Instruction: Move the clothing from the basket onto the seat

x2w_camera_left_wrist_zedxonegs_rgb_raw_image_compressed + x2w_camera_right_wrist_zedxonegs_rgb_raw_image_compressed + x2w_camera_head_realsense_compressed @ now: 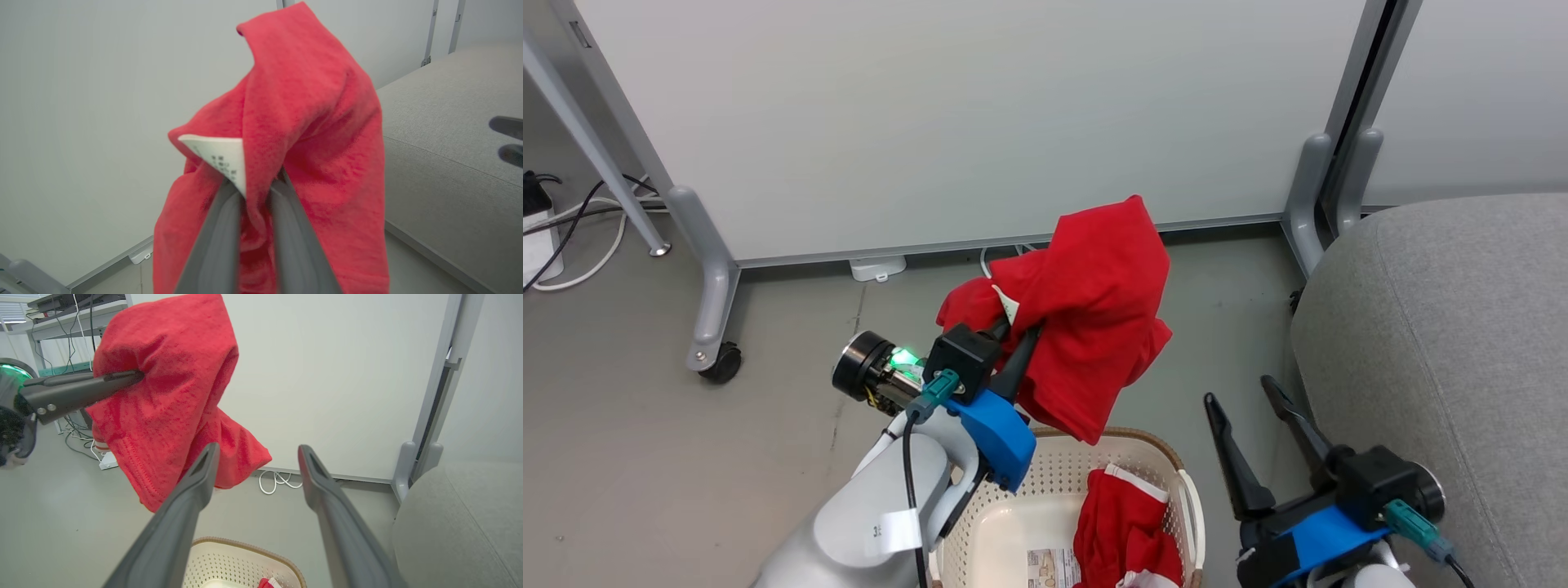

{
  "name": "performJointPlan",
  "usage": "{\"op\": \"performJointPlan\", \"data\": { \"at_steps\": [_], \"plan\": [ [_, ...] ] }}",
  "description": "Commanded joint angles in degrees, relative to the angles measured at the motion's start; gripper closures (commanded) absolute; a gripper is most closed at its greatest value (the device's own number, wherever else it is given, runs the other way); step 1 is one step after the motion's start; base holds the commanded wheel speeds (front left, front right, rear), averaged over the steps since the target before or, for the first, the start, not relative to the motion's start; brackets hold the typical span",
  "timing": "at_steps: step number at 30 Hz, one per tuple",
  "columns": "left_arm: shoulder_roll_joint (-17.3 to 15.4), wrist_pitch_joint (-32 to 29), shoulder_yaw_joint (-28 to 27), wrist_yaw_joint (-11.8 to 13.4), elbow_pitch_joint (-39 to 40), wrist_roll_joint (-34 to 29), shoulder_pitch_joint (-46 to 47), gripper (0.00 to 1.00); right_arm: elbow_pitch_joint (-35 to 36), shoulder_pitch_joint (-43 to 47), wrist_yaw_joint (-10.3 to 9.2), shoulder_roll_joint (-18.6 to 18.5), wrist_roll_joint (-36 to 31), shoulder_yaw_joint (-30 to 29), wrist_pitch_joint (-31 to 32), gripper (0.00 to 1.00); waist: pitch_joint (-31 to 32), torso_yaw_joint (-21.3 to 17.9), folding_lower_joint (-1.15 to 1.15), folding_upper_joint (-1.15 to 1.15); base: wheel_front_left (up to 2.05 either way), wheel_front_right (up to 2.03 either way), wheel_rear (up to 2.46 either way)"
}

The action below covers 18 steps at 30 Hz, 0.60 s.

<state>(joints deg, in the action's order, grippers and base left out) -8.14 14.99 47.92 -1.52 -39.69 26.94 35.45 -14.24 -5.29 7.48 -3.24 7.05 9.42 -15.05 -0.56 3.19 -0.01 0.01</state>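
My left gripper (pixel 1017 331) is shut on a red garment (pixel 1086 327), which hangs in the air above the basket's far rim. The left wrist view shows both fingers pinching the red cloth (pixel 310 134) beside its white label (pixel 222 157). A second red garment (pixel 1123 531) with white trim lies inside the cream perforated basket (pixel 1054 474) at its right side. The grey seat (pixel 1462 343) stands to the right of the basket. My right gripper (pixel 1245 400) is open and holds nothing, between basket and seat. In the right wrist view its fingers (pixel 200 482) spread wide below the hanging garment (pixel 171 396).
A white partition panel (pixel 980 114) on grey legs with a caster (pixel 719 359) stands behind the basket. Cables and a white power strip (pixel 539 237) lie at the far left on the grey floor. A sticker (pixel 1049 567) shows on the basket's bottom.
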Motion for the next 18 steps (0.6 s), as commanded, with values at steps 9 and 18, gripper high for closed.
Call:
{"op": "performJointPlan", "data": {
  "at_steps": [9,18],
  "plan": [
    [2.0,0.3,1.3,-0.7,1.4,-1.7,2.2,1.00,-3.3,-7.2,0.03,-0.3,3.6,8.5,-0.2,0.00,-1.8,2.1,0.01,-0.01,0.00,0.00,0.00],
    [3.6,0.3,2.8,-1.3,2.4,-2.4,2.8,1.00,-8.3,-11.3,0.03,-0.3,5.0,9.5,-0.2,0.00,-2.9,3.9,0.01,-0.01,0.00,0.00,0.00]
  ]
}}
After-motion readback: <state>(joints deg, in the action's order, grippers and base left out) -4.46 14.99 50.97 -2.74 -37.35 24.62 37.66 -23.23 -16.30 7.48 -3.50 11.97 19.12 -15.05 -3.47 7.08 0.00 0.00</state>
